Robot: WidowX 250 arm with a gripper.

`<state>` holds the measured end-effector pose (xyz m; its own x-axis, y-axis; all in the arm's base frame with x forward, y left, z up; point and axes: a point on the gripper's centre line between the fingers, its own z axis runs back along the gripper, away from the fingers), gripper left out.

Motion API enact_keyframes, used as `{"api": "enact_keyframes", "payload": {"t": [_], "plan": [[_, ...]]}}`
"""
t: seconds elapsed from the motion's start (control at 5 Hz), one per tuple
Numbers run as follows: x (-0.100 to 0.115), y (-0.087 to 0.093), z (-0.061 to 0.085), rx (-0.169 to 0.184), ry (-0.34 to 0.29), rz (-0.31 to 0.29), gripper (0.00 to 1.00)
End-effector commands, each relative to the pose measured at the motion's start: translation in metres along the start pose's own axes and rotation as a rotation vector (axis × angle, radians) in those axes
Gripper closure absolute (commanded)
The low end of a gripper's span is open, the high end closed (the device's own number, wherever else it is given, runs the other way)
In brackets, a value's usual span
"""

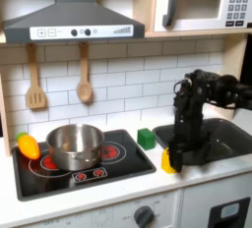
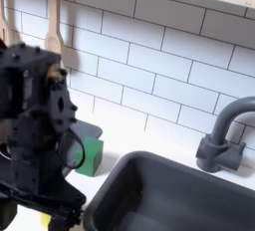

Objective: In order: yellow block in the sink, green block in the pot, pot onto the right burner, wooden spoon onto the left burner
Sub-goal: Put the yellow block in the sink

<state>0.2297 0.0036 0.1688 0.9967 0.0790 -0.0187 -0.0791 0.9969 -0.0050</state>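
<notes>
1. One pincer (image 1: pixel 173 161) is down at the desk (image 1: pixel 148 188) in the first exterior view, lowered right over the yellow block (image 1: pixel 167 163), of which a yellow sliver shows at its base; whether its tips are apart or clamped on the block I cannot tell.
2. In the second exterior view the pincer (image 2: pixel 50 213) is a dark mass low at the second exterior view's left, with a bit of the yellow block (image 2: pixel 44 220) peeking beneath it.
3. The arm (image 1: pixel 202 99) rises from the pincer, bends at an elbow above the sink (image 1: pixel 224 139) and drops almost straight down to the wrist.
4. Just beside the pincer, toward the first exterior view's left, the green block (image 1: pixel 147 139) sits on the desk near the cooktop's corner; in the second exterior view the green block (image 2: pixel 93 153) lies just behind the arm.
5. Farther to the first exterior view's left the pot (image 1: pixel 74 145) stands on the black cooktop (image 1: pixel 118 163), and an orange-yellow toy vegetable (image 1: pixel 29 145) lies beyond it at the cooktop's far edge.
6. Up on the wall (image 1: pixel 128 75) hang the wooden spoon (image 1: pixel 85 75) and, farther left, a wooden spatula (image 1: pixel 35 80).
7. The dark faucet (image 2: pixel 224 135) stands behind the sink (image 2: pixel 179 190) in the second exterior view.
8. The microwave (image 1: pixel 202 4) above shows "01:30" on its display.
</notes>
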Motion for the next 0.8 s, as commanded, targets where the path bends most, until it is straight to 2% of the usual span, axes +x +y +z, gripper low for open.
{"api": "enact_keyframes", "payload": {"t": [0.0,0.2,0.4,0.6], "plan": [[0.004,0.003,0.000,0.001,-0.012,-0.002,0.00],[0.007,0.003,-0.006,0.000,0.004,0.000,0.00],[0.014,-0.001,-0.011,-0.005,0.000,-0.039,0.00],[0.021,0.001,-0.014,-0.015,-0.006,-0.037,0.00]]}}
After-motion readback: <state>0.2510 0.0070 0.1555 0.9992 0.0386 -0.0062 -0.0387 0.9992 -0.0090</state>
